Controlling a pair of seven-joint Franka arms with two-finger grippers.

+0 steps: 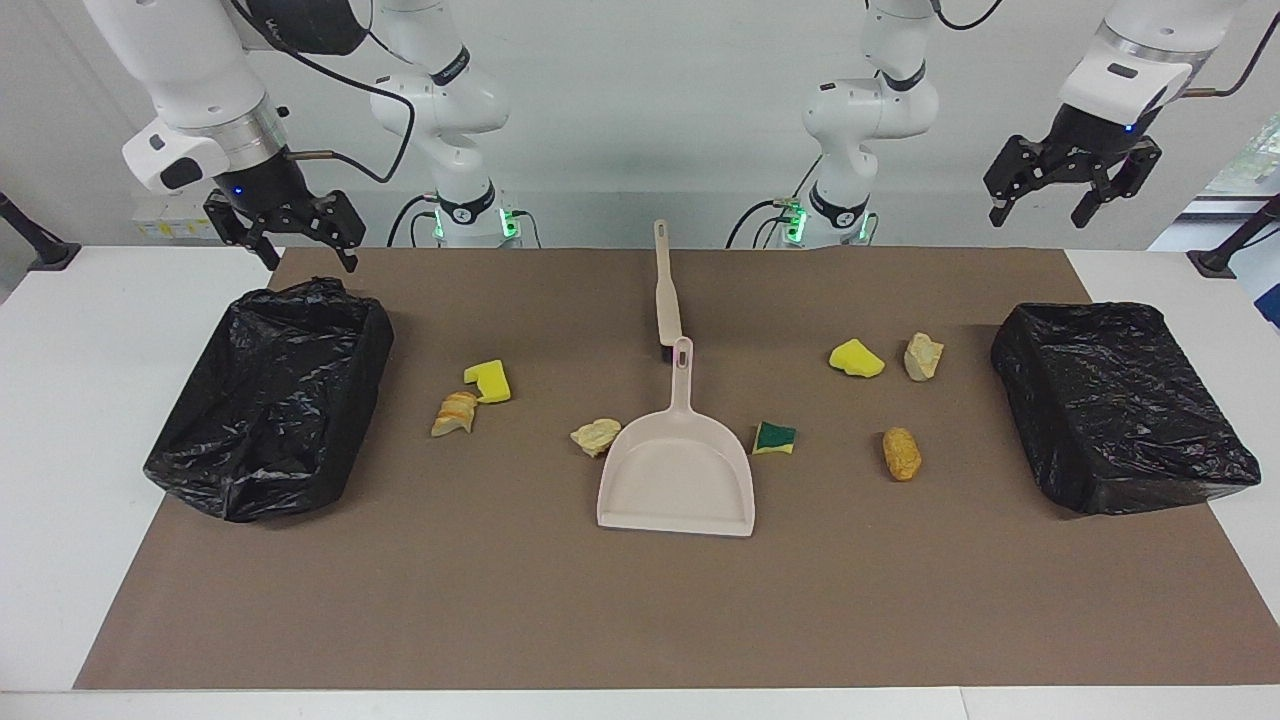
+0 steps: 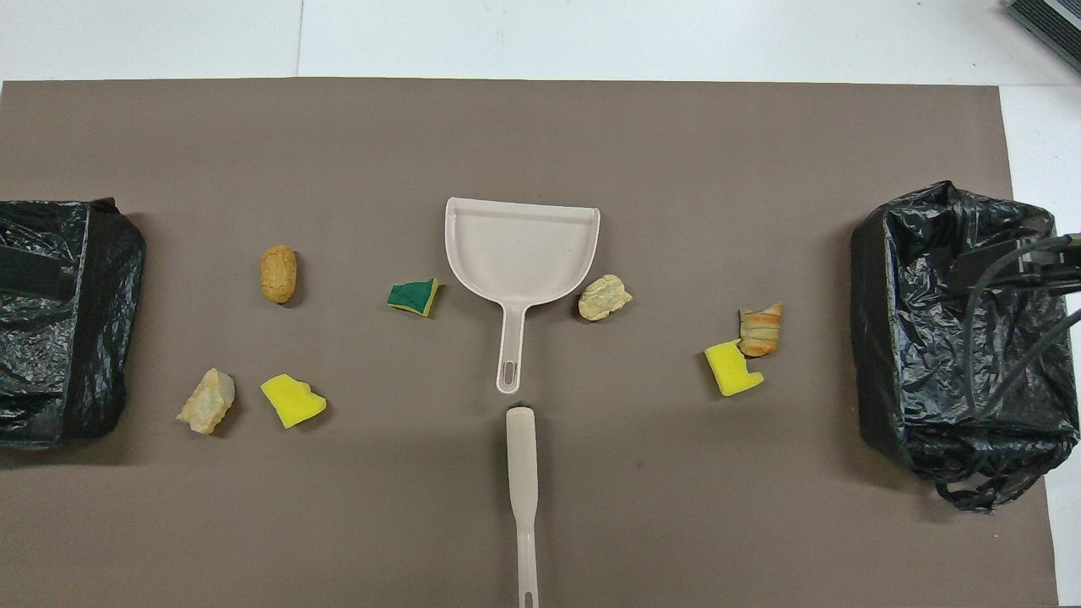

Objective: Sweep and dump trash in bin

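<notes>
Both arms wait raised. The left gripper (image 1: 1070, 192) hangs released at the facing view's upper right, over the counter (image 1: 60, 400) edge; the right gripper (image 1: 290, 235) hangs released at upper left, above a black plastic-lined bin (image 1: 275, 400). Seven scraps of trash (image 1: 487, 380) lie on the brown mat (image 1: 640, 600) at mid-frame, around the beige plastic dustpan (image 1: 675, 480). The beige brush (image 1: 667, 290) lies above the dustpan's handle. A second black-lined bin (image 1: 1120, 410) sits at the frame's right.

We see the dustpan (image 1: 676, 485) mid-mat (image 1: 640, 600), the brush (image 1: 666, 290) nearer the robots. Scraps (image 1: 600, 436) lie scattered either side. A bin (image 1: 270, 400) sits under our right gripper (image 1: 300, 235), another bin (image 1: 1120, 405) near the left gripper (image 1: 1045, 205).
</notes>
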